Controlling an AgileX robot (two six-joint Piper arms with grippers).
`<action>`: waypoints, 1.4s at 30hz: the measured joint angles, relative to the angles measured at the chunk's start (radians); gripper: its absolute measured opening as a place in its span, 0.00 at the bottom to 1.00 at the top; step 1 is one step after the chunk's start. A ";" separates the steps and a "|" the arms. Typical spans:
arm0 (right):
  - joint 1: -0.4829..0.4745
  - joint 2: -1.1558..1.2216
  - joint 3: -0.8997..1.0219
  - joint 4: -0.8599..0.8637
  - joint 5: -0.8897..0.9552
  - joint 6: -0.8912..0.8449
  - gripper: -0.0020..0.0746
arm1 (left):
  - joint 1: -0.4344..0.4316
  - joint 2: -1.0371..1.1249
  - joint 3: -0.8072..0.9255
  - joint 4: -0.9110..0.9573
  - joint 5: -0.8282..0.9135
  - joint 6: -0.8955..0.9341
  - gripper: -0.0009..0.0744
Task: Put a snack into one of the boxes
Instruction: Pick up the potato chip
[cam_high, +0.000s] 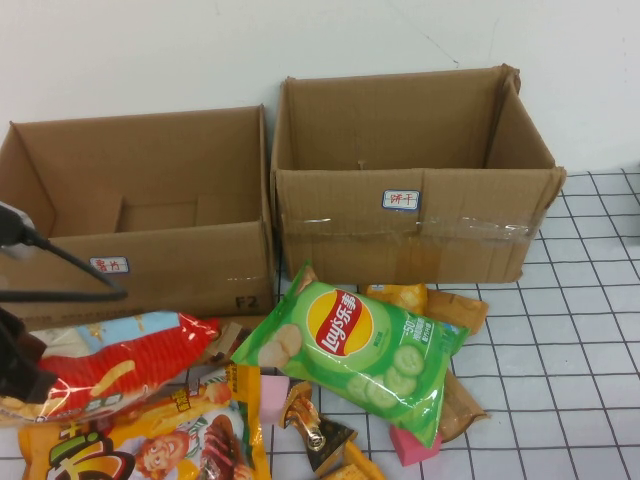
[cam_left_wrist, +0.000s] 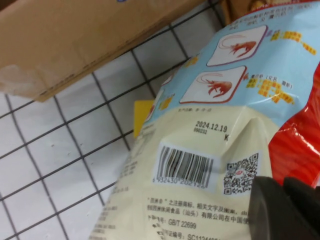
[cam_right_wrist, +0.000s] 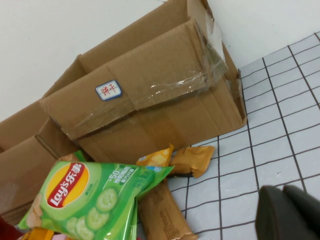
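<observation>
Left gripper (cam_high: 15, 375) sits at my table's left edge against the red shrimp-snack bag (cam_high: 115, 365), though I cannot tell if it grips; my right gripper (cam_right_wrist: 292, 215) hangs above the gridded table (cam_high: 580, 340). Behind stand 2 boxes: taller taped box (cam_high: 415, 215) right, shorter box (cam_high: 140, 215) left, then the green Lay's bag (cam_high: 350, 350) before them.
</observation>
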 joint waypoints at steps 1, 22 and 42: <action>0.000 0.000 0.000 0.000 0.000 0.000 0.03 | 0.000 0.000 0.000 -0.012 0.000 0.005 0.01; 0.000 0.000 0.000 0.005 0.000 0.000 0.03 | 0.000 0.000 -0.324 -0.202 0.009 0.024 0.01; 0.000 0.000 0.000 0.007 0.000 -0.010 0.03 | -0.205 0.233 -0.315 0.038 0.281 0.338 0.69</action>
